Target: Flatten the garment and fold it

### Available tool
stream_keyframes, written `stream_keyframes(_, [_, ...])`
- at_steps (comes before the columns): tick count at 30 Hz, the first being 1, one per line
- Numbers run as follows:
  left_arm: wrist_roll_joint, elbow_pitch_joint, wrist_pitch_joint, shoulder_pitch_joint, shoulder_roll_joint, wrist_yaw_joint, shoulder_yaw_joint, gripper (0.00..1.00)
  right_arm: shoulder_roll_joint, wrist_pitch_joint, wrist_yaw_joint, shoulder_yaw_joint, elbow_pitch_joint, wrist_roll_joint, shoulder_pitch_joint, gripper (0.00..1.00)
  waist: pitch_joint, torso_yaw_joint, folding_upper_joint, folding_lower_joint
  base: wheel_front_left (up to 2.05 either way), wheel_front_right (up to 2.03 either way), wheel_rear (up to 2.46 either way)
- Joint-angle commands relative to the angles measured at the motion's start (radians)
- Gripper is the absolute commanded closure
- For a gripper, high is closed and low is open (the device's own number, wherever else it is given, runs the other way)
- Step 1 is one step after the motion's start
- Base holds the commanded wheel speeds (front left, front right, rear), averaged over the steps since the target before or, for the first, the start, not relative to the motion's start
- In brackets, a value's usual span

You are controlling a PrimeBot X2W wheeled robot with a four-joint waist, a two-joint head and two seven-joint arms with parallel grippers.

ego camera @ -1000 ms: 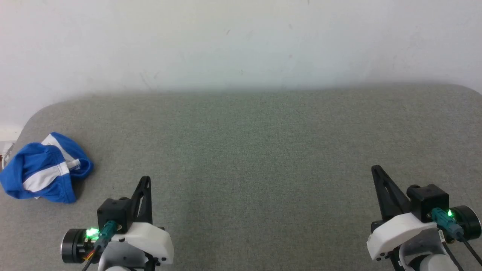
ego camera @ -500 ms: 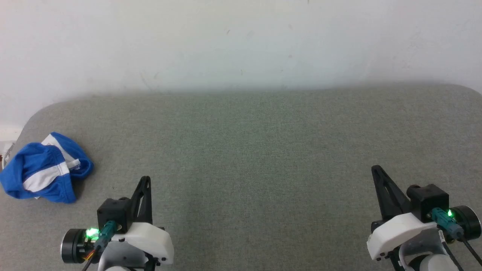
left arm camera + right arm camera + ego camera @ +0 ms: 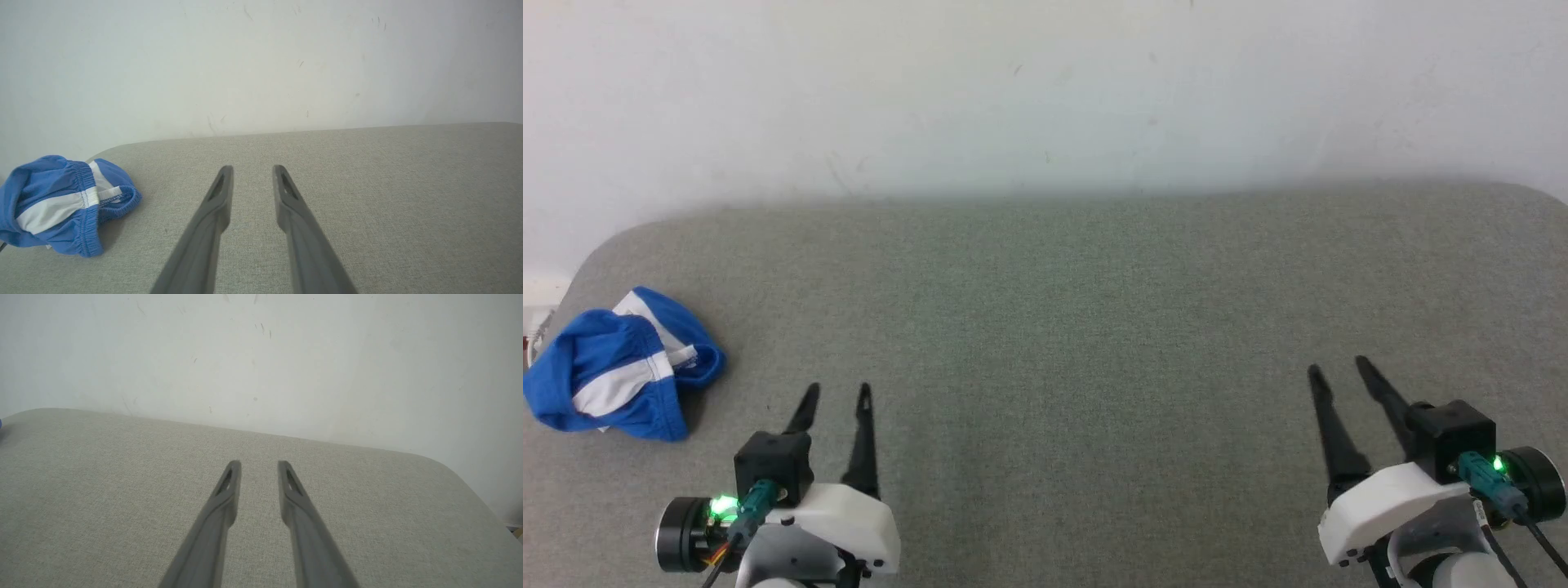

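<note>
The garment [image 3: 617, 367] is a crumpled heap of bright blue cloth with a white stripe, lying at the far left edge of the grey padded table [image 3: 1062, 310]. The left wrist view shows the garment [image 3: 61, 204] at the lower left, its gathered waistband facing up. My left gripper [image 3: 836, 394] hovers to the right of the heap and nearer to me, jaws apart and empty. Over the table's right side, my right gripper [image 3: 1338, 367] also stands open with nothing in it. In the wrist views both the left gripper [image 3: 252, 169] and the right gripper [image 3: 258, 464] point toward the wall.
A white wall [image 3: 1045, 90] rises directly behind the table. The table's corners are rounded at the left [image 3: 596, 253] and at the right [image 3: 457, 473]. Bare grey cloth stretches between the two grippers.
Both grippers have opened from shut, their fingers now parted. The arms and the garment have stayed where they were.
</note>
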Motion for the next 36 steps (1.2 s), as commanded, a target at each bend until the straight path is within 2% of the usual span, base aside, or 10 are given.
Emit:
stream_keyframes(1, [0.0, 0.0, -0.001, 0.0, 0.0, 0.0, 0.0, 0.0, 0.0, 0.0, 0.0, 0.0, 0.0, 0.0, 0.0, 0.0, 0.0, 0.0, 0.0, 0.0, 0.0, 0.0, 0.0])
stream_keyframes(18, [-0.02, 0.028, -0.033, 0.006, 0.0, 0.01, -0.019, 0.0, 0.001, -0.033, 0.0, -0.008, 0.007, 0.018, 0.015, 0.0, -0.009, 0.015, 0.0, 0.0, 0.0, 0.0, 0.0])
stream_keyframes(36, [-0.031, 0.051, -0.071, 0.016, 0.0, 0.018, -0.024, 0.0, 0.001, -0.071, 0.0, -0.011, 0.017, 0.047, 0.031, 0.0, -0.019, 0.11, 0.0, 0.0, 0.0, 0.0, 0.0])
